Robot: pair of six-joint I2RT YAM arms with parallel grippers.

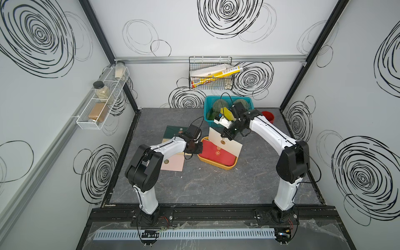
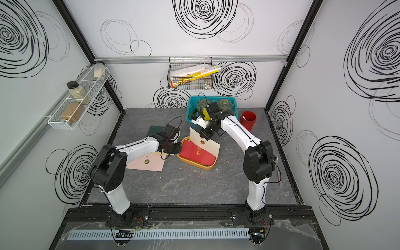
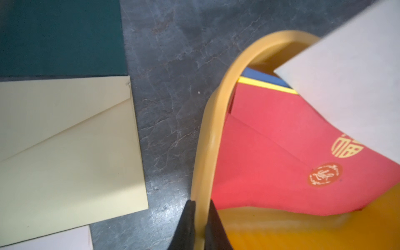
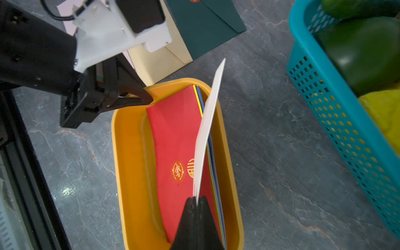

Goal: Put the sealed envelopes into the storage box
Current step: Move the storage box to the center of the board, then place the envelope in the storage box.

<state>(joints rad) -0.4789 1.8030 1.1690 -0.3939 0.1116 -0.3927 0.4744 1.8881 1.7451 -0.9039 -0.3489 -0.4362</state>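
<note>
At least seven envelopes are counted: dark green (image 1: 172,134), cream (image 3: 65,151), pink (image 1: 173,164), red (image 1: 216,154), yellow (image 3: 259,83), blue (image 3: 264,77), and a white envelope (image 1: 232,147). One storage box (image 3: 205,151), one teal basket (image 1: 207,108), one red cup (image 1: 268,116) and three jars (image 1: 101,92) are also shown.

My views: two eyes overhead, one camera per wrist.
The stereo pair hangs high over the near edge, looking down and away across the whole table (image 1: 194,186) to the far wall (image 1: 184,32); I get almost the same scene from both eyes. The left wrist camera sits hard against the storage box (image 3: 207,151) rim, and the right wrist camera looks down into it from slightly farther off. Both wrist views share the box, its red envelope (image 4: 173,138) and the pale envelope (image 4: 207,121) above.
</note>
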